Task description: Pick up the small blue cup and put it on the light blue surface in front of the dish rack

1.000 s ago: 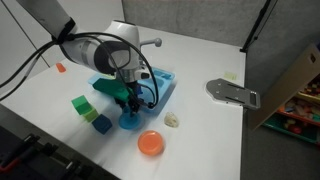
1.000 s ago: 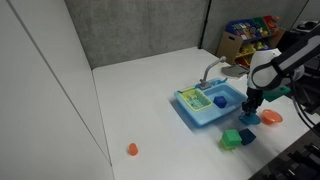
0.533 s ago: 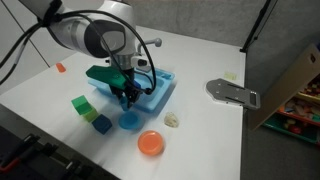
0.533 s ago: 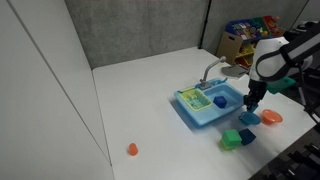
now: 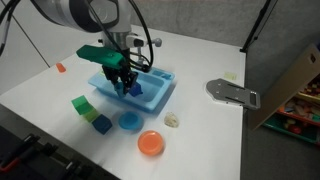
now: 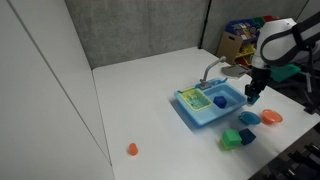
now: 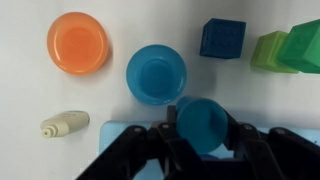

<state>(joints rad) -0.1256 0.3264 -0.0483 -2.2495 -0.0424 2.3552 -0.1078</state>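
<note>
Pincer (image 7: 205, 128) clamped on small blue cup (image 7: 205, 118), low centre of wrist view, held over edge of light blue surface (image 7: 122, 136). Upper half, on white desk (image 7: 20, 90): orange dish (image 7: 78, 42) at left, larger blue round dish (image 7: 156, 74) mid-frame, dark blue cube (image 7: 222, 38), green blocks (image 7: 270, 52) at right. Dish rack (image 6: 197, 99) in left part of sink unit, centre of an exterior view.

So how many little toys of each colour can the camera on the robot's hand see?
Orange: 1, the orange round plastic dish.
Blue: 4, the small round blue plastic cup in the hand, the blue round plastic dish beside it, the dark blue cube, the dark blue toy in the sink, partly seen below the cup.
Green: 2, the light green block and the darker green block.
Cream: 1, the small cream plastic piece.
Total: 8.
</note>
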